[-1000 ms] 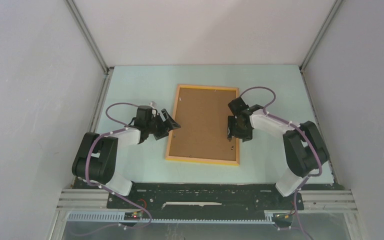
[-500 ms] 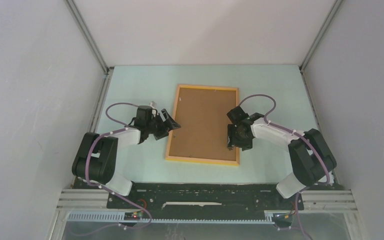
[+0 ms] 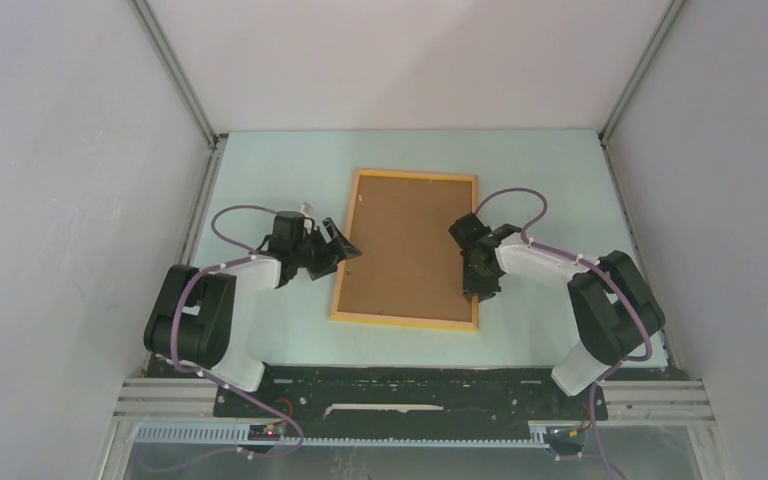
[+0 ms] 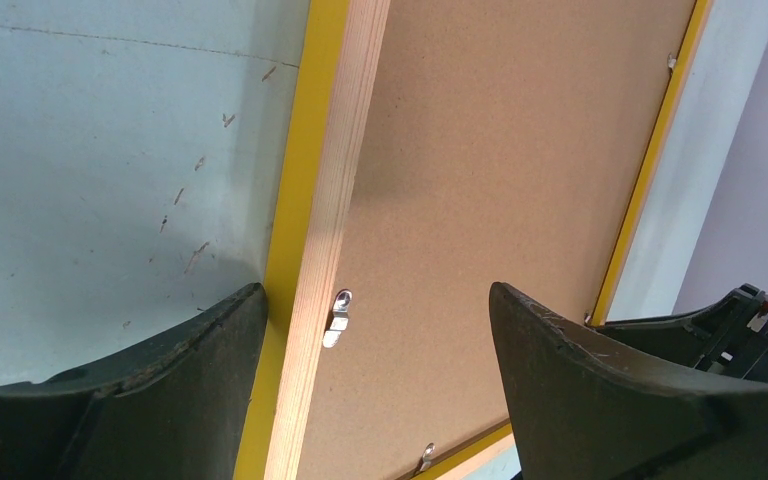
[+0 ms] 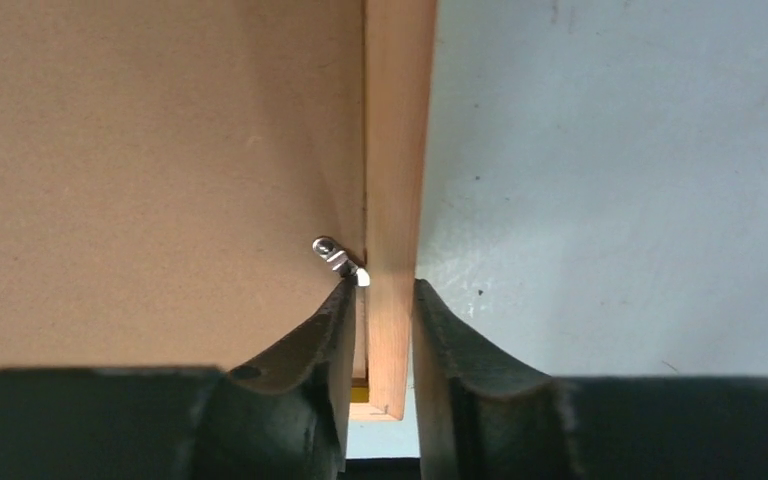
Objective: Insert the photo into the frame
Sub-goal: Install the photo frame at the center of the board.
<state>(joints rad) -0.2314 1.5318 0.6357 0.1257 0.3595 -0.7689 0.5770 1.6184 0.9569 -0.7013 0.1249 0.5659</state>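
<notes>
A pale blue-green worktop [image 3: 260,165], rectangular, fills the middle of the overhead view. One thing lies flat on it: a frame [image 3: 405,322] with a thin yellow-orange wooden rim. It sits around the centre, long sides running near to far, turned slightly askew. A brown backing board [image 3: 405,245] fills the inside of the rim and faces up. Small silver clips [image 4: 338,318] sit along the rim's inner edge, reaching over the board. Worktop shows on all four sides of the frame. A close view shows faint dark scuffs [image 4: 185,255] on the surface just left of the frame.
</notes>
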